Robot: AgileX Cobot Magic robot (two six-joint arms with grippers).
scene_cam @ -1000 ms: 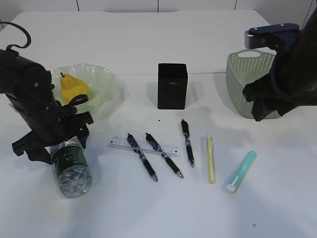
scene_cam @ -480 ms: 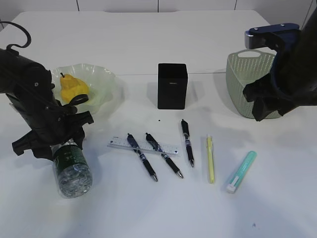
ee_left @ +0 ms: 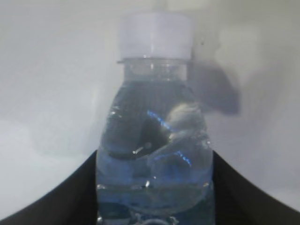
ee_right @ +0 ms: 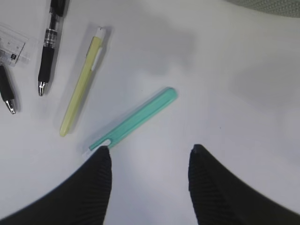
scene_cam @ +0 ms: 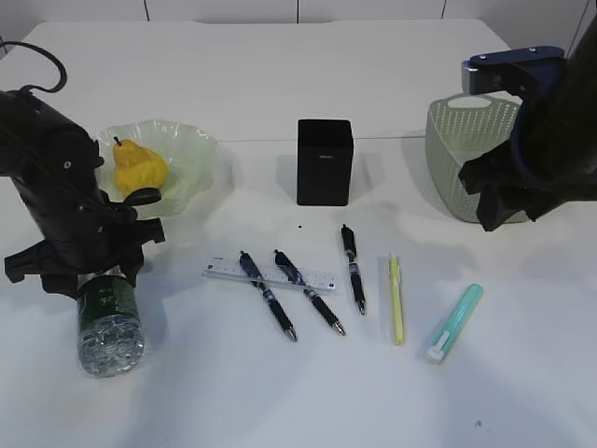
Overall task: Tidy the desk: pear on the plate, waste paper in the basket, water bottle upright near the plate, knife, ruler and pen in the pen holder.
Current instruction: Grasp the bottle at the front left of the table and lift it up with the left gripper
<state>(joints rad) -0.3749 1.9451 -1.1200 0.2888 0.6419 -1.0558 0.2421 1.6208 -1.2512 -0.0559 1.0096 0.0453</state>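
Note:
The water bottle (scene_cam: 110,322) lies on the desk (scene_cam: 280,392) at the front left, base toward the exterior view. My left gripper (scene_cam: 91,273) is shut on its upper body; in the left wrist view the bottle (ee_left: 154,136) fills the gap between the black fingers (ee_left: 84,192). The pear (scene_cam: 138,168) sits on the plate (scene_cam: 191,142). The ruler (scene_cam: 312,278) lies under two black pens (scene_cam: 268,295), a third pen (scene_cam: 353,268) to their right. The teal knife (ee_right: 133,119) lies ahead of my open right gripper (ee_right: 150,152). The pen holder (scene_cam: 325,161) stands mid-desk. The basket (scene_cam: 462,140) is at the right. No waste paper shows.
A yellow pen (scene_cam: 395,299) lies between the black pens and the knife. My right arm (scene_cam: 546,140) hangs in front of the basket. The desk's far edge runs along the back.
My left gripper has closed on the bottle and swung it leftward, so its base now points more toward the front. The right arm has not moved.

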